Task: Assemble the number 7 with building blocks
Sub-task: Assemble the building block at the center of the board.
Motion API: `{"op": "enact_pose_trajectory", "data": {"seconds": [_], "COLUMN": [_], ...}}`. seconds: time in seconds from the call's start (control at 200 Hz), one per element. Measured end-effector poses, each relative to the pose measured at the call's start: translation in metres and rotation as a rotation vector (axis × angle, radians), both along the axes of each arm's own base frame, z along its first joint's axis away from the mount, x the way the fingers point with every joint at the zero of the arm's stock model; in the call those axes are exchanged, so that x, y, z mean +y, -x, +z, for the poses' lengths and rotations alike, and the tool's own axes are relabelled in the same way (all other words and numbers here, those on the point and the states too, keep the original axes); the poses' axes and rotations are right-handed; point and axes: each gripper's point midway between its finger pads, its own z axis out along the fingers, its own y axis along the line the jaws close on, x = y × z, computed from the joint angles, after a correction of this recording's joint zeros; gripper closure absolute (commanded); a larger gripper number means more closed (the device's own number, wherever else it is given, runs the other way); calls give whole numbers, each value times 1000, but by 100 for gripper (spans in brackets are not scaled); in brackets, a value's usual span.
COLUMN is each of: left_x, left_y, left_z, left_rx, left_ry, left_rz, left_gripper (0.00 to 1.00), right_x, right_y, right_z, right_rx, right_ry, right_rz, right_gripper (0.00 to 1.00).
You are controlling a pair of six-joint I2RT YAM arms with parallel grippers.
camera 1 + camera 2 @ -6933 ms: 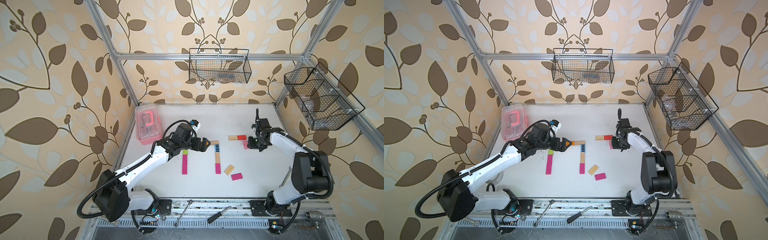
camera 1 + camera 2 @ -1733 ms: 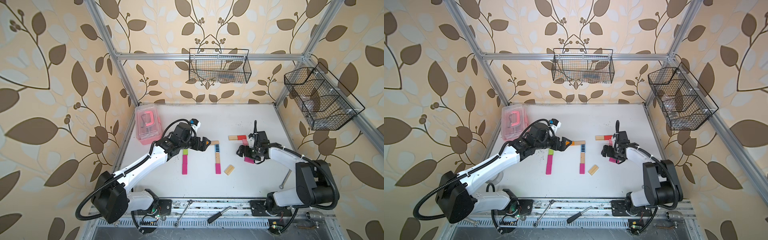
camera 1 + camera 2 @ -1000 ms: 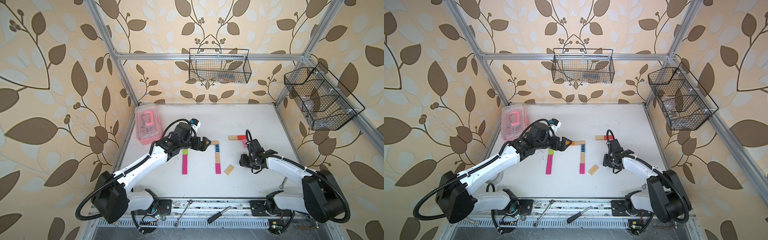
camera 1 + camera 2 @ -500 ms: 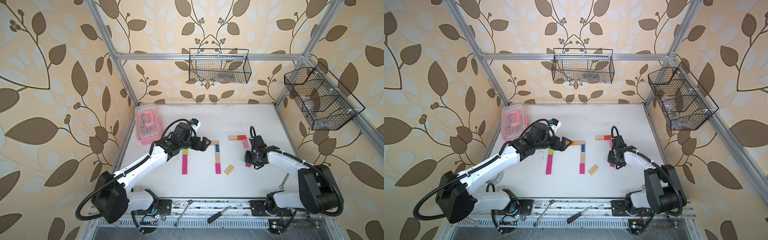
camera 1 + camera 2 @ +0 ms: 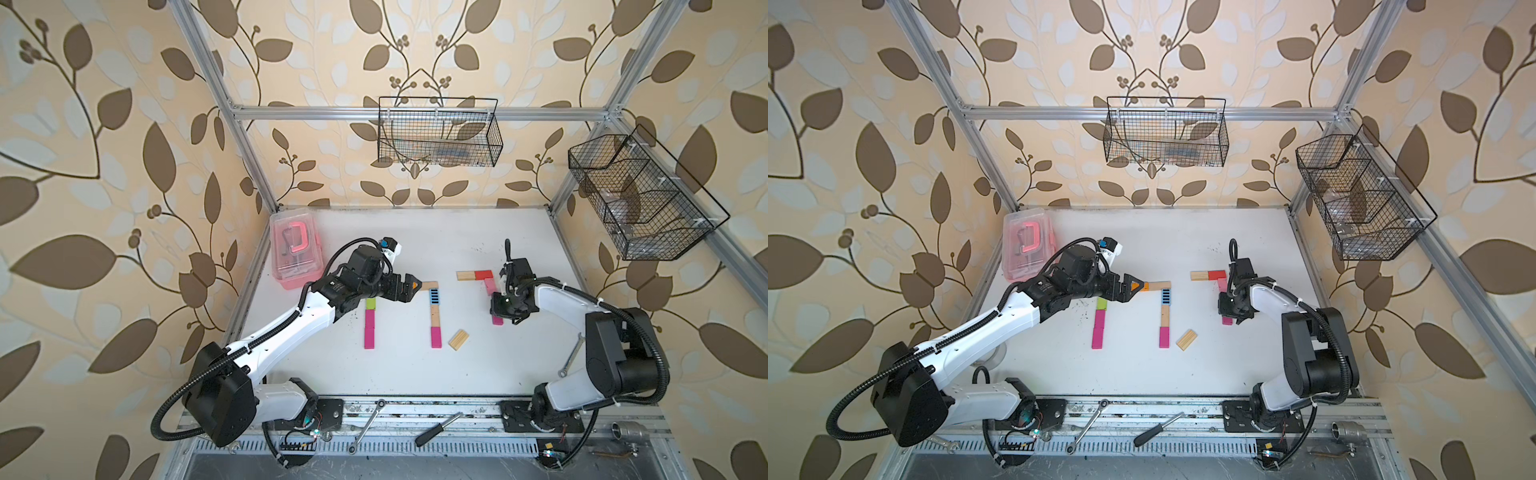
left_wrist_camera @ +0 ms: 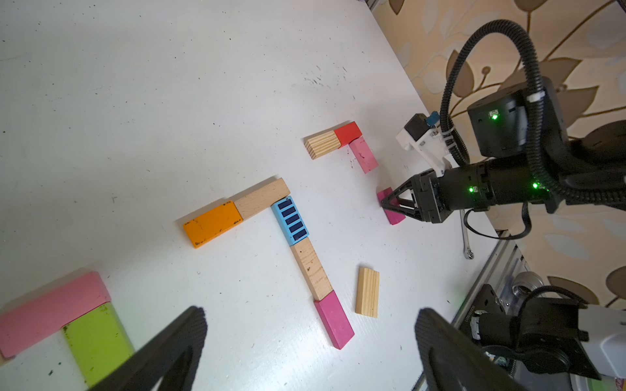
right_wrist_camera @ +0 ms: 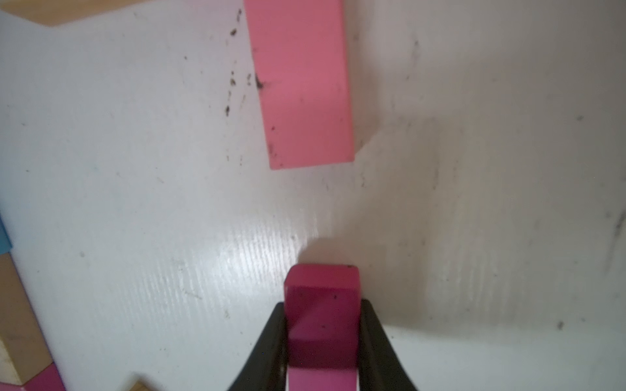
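Right gripper (image 7: 322,306) clamped on magenta block (image 7: 321,281), end-on to pink block (image 7: 301,84), a gap between them. Left gripper (image 6: 310,315) jaws wide apart, nothing held, over orange block (image 6: 213,223). Pink box (image 5: 296,249) lid shut, contents unclear. Wire baskets (image 5: 438,133): contents indistinct. Loose wood block (image 5: 458,340) between the arms; wrench (image 5: 571,355) beside right arm.

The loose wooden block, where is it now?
In both top views the loose wooden block lies beside the middle stem's magenta block, on the right arm's side.
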Motion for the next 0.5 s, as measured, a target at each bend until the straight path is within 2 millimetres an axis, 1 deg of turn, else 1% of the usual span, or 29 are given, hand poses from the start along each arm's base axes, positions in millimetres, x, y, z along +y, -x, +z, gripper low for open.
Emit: {"op": "enact_pose_trajectory", "data": {"seconds": [0.115,0.335,0.5], "left_x": [0,2,3], "left_y": [0,-2,-2], "left_z": [0,0,-1], "left_rx": [-1,-6,-8], "left_ry": [-1,-8,-12], "left_rz": [1,11,16], "left_gripper": [1,1,1], "right_x": [-2,4,5], "right_y": [-9,-15,-19], "right_z": [3,-1,-1], "right_rx": [-11,1,0], "right_ry": [-28,-44,-36], "right_rz": [18,68,85], "right_gripper": [74,73,70]}}
